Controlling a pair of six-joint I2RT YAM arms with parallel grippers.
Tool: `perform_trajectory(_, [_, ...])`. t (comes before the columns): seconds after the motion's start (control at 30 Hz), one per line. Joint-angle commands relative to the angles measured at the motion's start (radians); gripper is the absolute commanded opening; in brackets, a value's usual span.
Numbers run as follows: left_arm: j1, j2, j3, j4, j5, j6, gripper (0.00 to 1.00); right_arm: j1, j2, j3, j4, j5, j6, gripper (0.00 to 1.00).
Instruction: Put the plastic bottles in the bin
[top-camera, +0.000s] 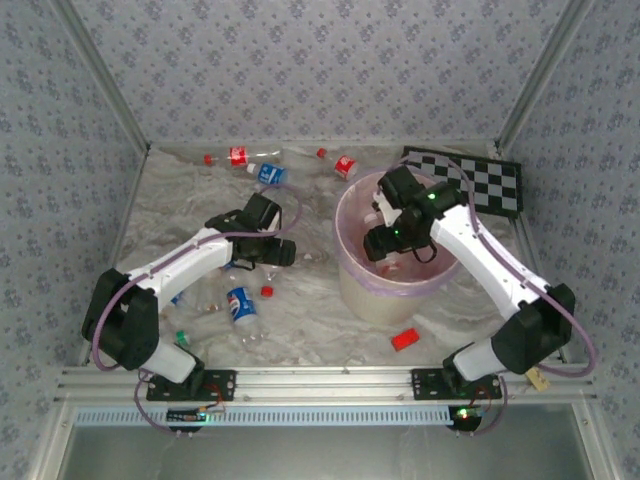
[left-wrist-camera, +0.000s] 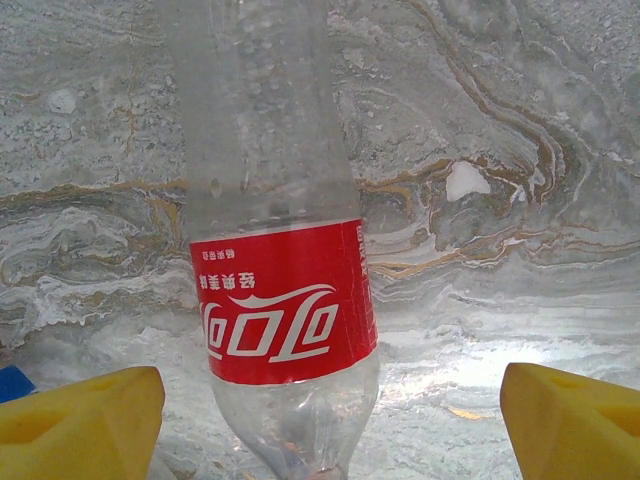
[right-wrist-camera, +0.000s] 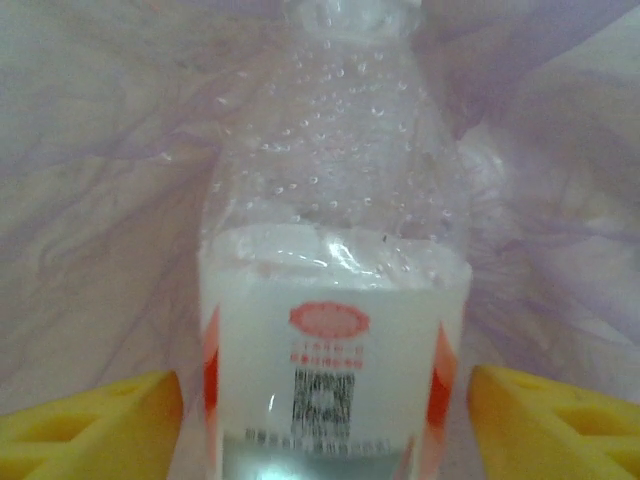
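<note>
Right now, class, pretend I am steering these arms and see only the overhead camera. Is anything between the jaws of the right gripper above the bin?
Observer: Yes. The right wrist camera shows a white-labelled bottle between the open jaws of the right gripper.
Operator: Is that bottle down inside the bin?
Observer: It looks so: the pink bag spreads behind it on both sides.
Operator: What is the left gripper over?
Observer: A red-labelled bottle lies on the table between its open jaws, touching neither.
</note>
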Motion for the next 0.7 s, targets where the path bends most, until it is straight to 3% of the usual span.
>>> perform_trajectory(0.0, [0.008, -0.006, -0.011, 0.014, 0.025, 0.002, 0.87, -0.005, -0.085, 0.091, -0.081, 0.001, 0.001, 0.85])
perform_trajectory(0.17, [0.028, 0.033, -0.012, 0.023, 0.038, -0.005, 0.94, -0.007, -0.136, 0.180, -0.148, 0.004, -0.003, 0.99])
perform_trajectory(0.4, [0.031, 0.107, 0.001, 0.027, 0.032, 0.007, 1.00, -0.055, -0.207, 0.265, -0.193, 0.019, -0.009, 1.00])
perform_trajectory(0.67, [0.026, 0.167, 0.022, 0.020, 0.024, -0.014, 0.91, -0.180, -0.324, 0.184, 0.070, -0.051, 0.059, 1.00])
